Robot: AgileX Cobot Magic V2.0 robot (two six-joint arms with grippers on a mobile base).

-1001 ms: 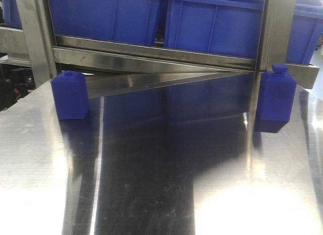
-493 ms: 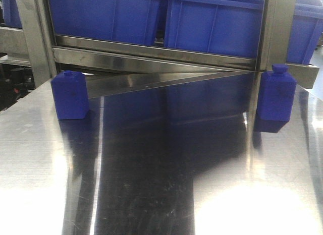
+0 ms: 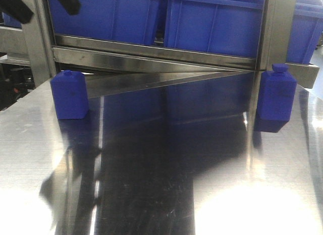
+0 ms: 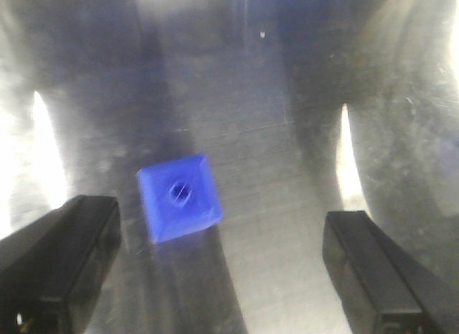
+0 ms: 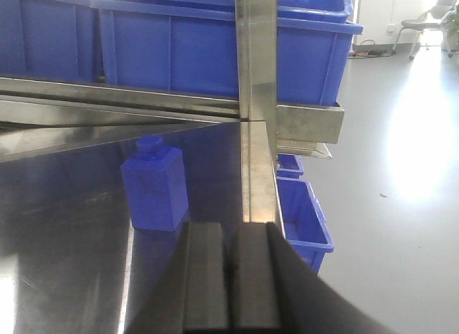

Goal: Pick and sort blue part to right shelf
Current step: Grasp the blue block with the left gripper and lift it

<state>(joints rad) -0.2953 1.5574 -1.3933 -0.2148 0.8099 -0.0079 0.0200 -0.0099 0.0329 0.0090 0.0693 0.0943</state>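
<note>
My left gripper [image 4: 221,266] hangs over the steel worktop [image 3: 166,164] with its jaws wide apart. One blue part [image 4: 179,196] stands upright below them, untouched and nearer one finger than the other. My right gripper [image 5: 232,277] has its jaws pressed together on nothing. A second blue part [image 5: 154,185] stands ahead of it, just beside the shelf post [image 5: 257,97], below the blue bins [image 3: 212,20].

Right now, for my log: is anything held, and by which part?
Nothing. Left gripper is open above a blue part; right gripper is shut, empty.
</note>
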